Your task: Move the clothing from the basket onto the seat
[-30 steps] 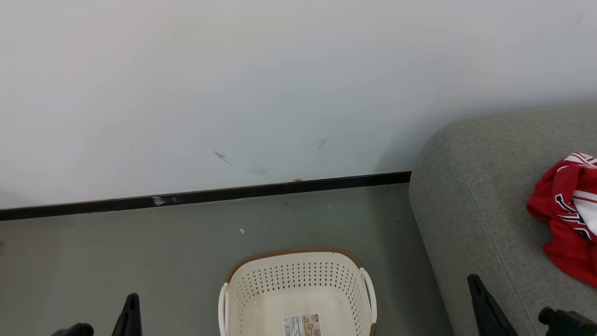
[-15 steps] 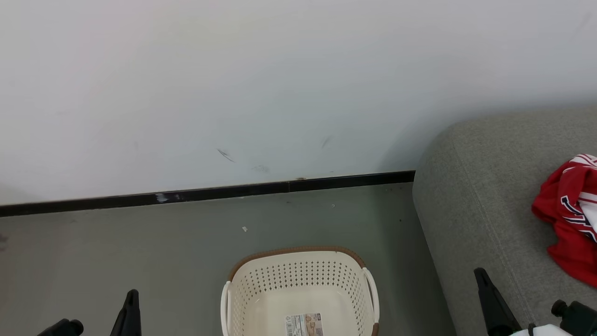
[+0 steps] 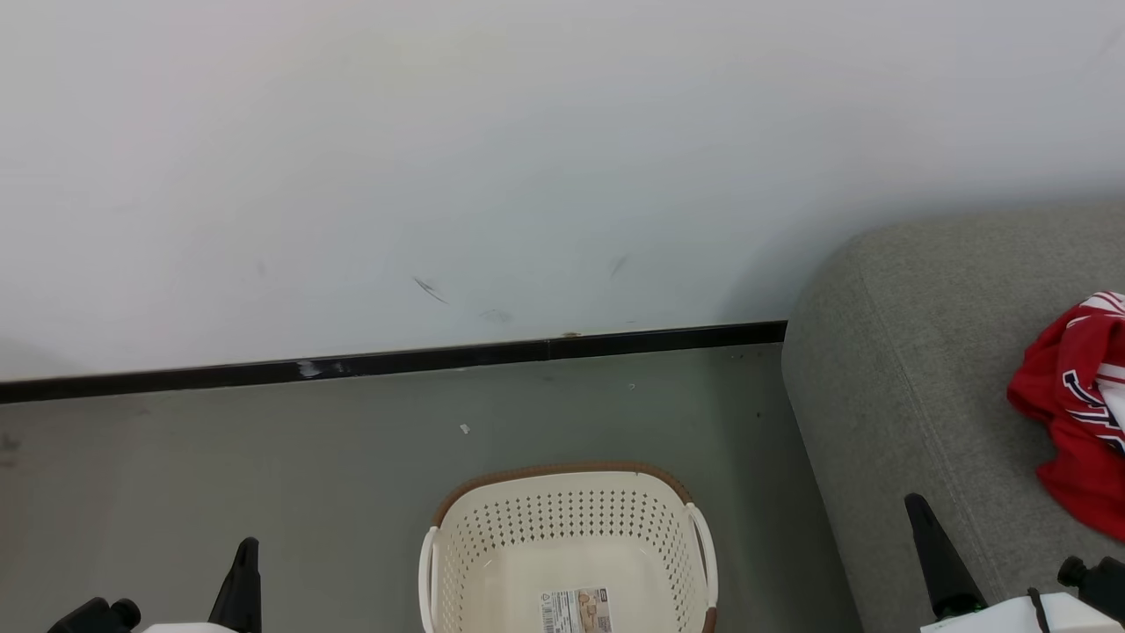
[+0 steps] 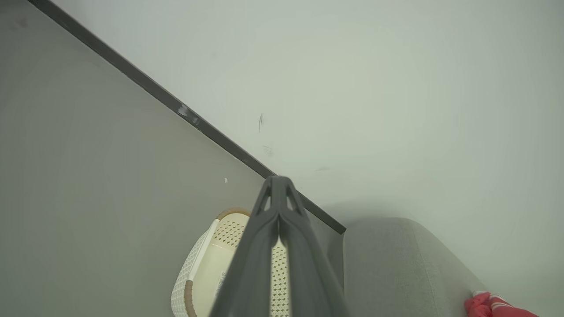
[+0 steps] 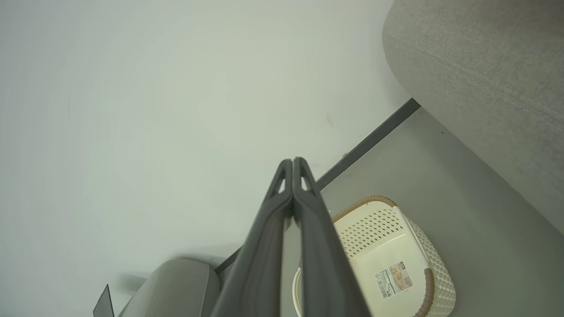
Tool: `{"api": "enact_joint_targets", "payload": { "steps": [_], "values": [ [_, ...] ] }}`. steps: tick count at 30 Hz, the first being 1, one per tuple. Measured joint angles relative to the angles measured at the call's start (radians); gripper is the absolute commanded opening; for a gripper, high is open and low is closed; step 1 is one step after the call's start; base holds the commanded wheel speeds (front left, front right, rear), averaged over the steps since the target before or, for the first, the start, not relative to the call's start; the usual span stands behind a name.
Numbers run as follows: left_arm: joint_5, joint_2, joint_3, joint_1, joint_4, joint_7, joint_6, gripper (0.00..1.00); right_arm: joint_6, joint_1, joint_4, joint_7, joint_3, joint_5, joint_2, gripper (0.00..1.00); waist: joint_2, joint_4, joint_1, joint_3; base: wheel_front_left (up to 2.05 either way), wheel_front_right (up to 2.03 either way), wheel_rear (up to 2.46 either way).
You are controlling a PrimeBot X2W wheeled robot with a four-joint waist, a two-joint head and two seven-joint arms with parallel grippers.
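**LAUNDRY MOVE: STATUS ENTRY**

**Clothing** [image 3: 1074, 413]: red bundle w/ white stripes & navy lettering. Lies crumpled on the seat [image 3: 914, 369], well apart from the basket [image 3: 562, 520], to its right. Cut off by the frame edge, so can't tell if it's one garment or two. It's not yet where the task wants it: a loose heap, not folded.

**Seat:** grey woven sofa, rounded corner just beside basket's right side. Prob. why the basket stands there: short carry.

**Basket:** cream, perforated, brown rim, upright on floor. Visible inside is bare apart from a paper label [image 3: 576, 610]. Near end is out of frame in head view and partly behind the fingers in rt wrist view. Reads as empty.

**Left gripper** [image 4: 278, 193]: near side of basket, to its left. Fingers pressed together, nothing between.

**Right gripper** [image 5: 292, 174]: near side of basket, to its right. Tips meeting, nothing held. Both sit clear of the basket; judged no pick in hand, task not yet done.

**Surrounds:** grey floor [image 3: 220, 457] around basket. White scrap [image 3: 464, 429] beyond its far rim. Black skirting [image 3: 395, 362] & scuffed wall [image 3: 439, 158] further back.
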Motion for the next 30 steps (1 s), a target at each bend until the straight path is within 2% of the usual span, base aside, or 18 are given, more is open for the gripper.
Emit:
{"api": "enact_joint_targets", "payload": {
  "steps": [12, 30],
  "values": [
    [-0.135, -0.021, 0.034, -0.029, 0.013, 0.039, -0.035, 0.0, 0.0, -0.042, 0.035, 0.028, 0.001, 0.197, -0.018, 0.0, 0.0, 0.005, -0.0042, 0.009, 0.0, 0.0, 0.0],
    [-0.339, -0.05, 0.086, -0.066, 0.036, 0.1, -0.097, 0.0, 0.0, -0.102, 0.091, 0.077, 0.003, 0.488, -0.041, 0.0, 0.0, 0.013, -0.005, 0.018, 0.0, 0.0, 0.0]
  ]
}}
